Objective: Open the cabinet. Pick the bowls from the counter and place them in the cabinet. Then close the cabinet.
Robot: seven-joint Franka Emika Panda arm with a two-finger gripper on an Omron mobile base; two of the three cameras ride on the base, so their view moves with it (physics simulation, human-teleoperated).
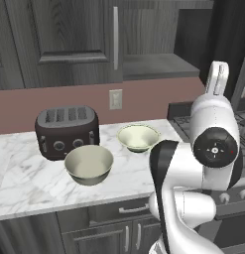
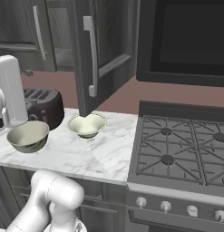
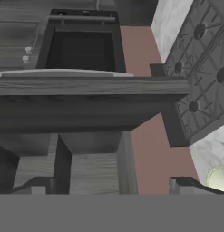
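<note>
Two bowls [image 1: 89,164] beside toaster [image 1: 67,131]

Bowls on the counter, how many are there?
2. The larger beige-grey bowl sits in front of the toaster; the smaller whitish bowl sits to its right, nearer the stove.

My arm [image 1: 203,163] rises folded at the elbow with its wrist reaching high, and my gripper [image 3: 109,183] stands wide open, its two dark fingertips [image 3: 181,183] holding nothing.
</note>
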